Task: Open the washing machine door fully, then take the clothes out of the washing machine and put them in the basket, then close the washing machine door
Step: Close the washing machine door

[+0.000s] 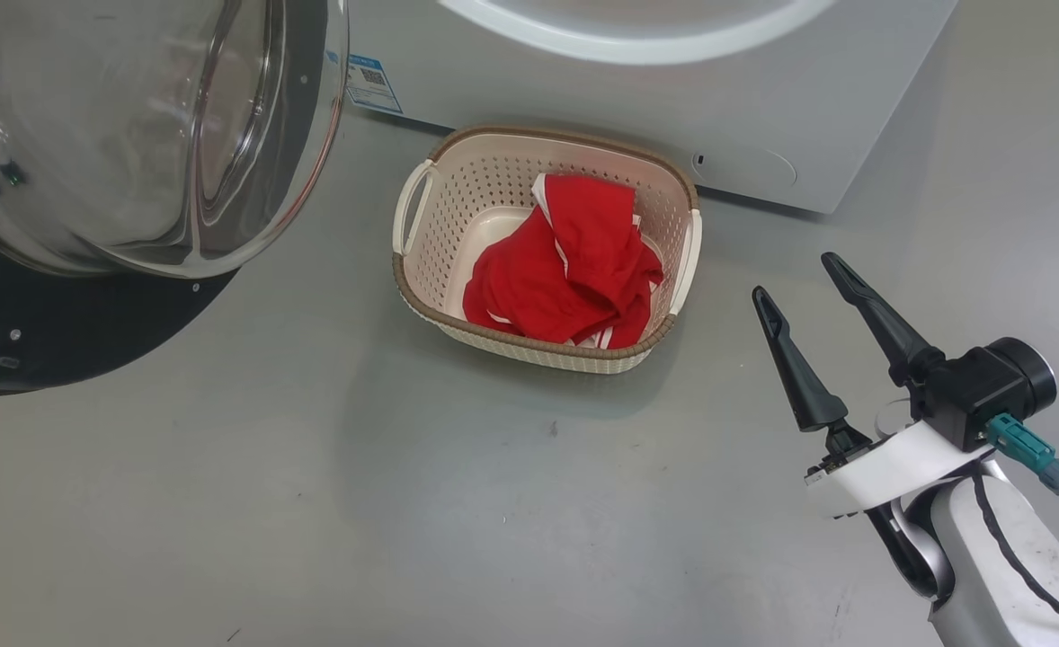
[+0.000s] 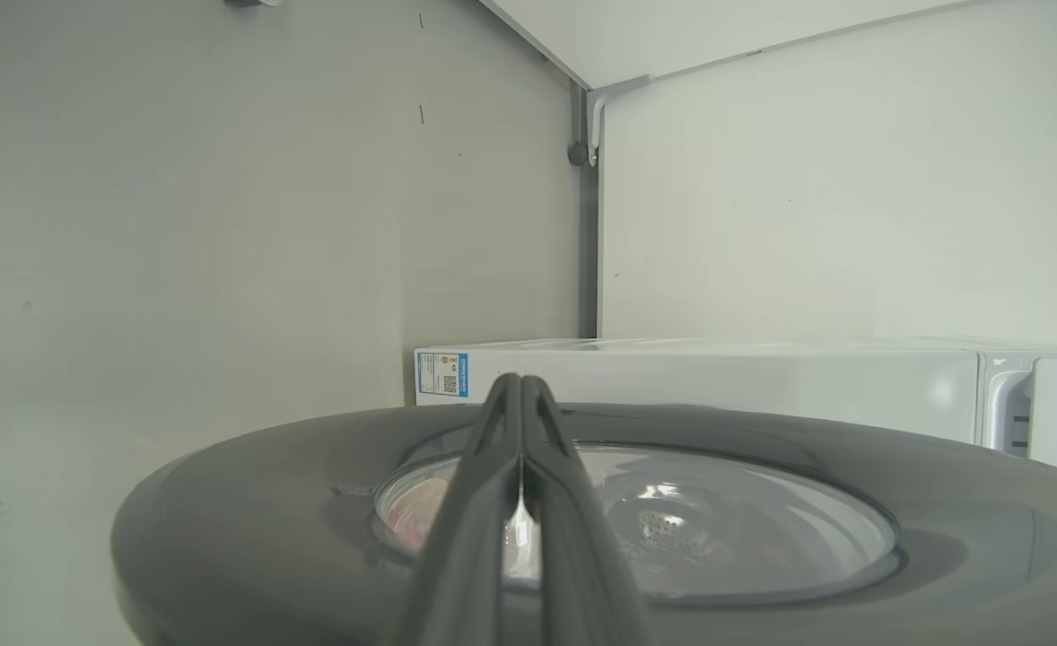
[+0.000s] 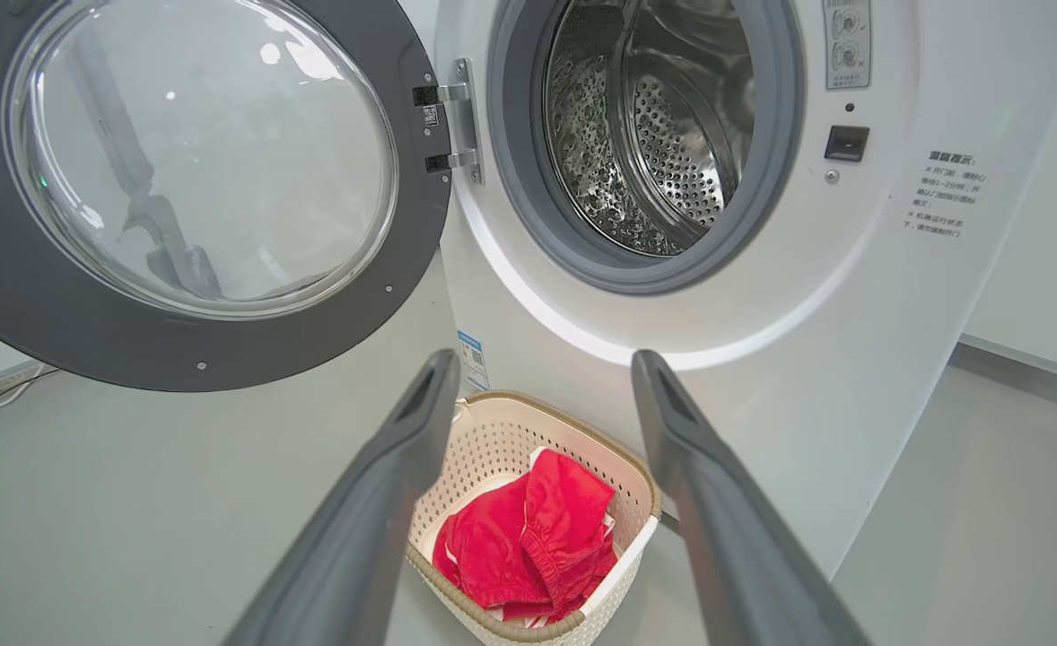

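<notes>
One basket (image 1: 485, 184) left of right gripper (image 1: 792, 276)

washing machine mouth (image 3: 645, 135): open, nothing across it | door (image 3: 223, 354): swung wide left, juts over floor (image 1: 314, 503) | basket (image 1: 538, 355): below mouth, clothes (image 1: 565, 270) heaped inside | right of basket: apparently free

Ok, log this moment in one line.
washing machine door open; drum looks empty; red clothes in basket; left tool shut; right tool open, empty
</notes>
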